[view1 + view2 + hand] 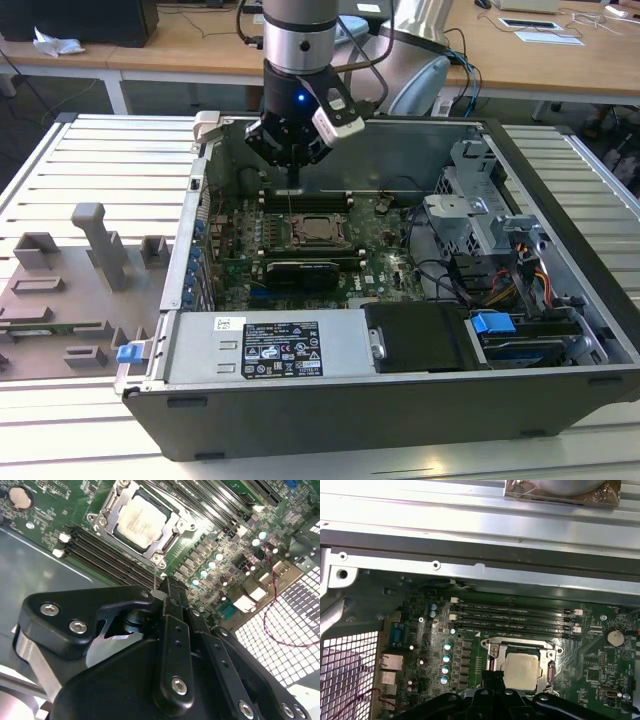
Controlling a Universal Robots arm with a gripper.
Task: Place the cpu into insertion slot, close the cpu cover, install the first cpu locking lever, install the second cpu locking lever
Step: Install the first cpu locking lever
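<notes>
The cpu [141,520], a pale silver square, lies flat in the insertion slot [490,662] on the green board inside the open computer case. The cpu cover [111,507], a silvery frame, lies down flat around it. I cannot make out how one of the locking levers stands. My gripper [165,587] hangs above the board beside the socket, over the memory slots, with its black fingers together; a thin metal locking lever stands up from the board by the tips. In the exterior view the gripper [292,165] is just behind the cpu [316,230]. In the first wrist view the cpu [522,667] sits just beyond the gripper [492,677].
Long black memory slots [515,615] run beside the socket. A black card [300,272] lies in front of it, then the power supply [280,345]. Drive cages and cables [480,210] fill the exterior view's right. A grey fixture tray [70,290] lies outside the case on the exterior view's left.
</notes>
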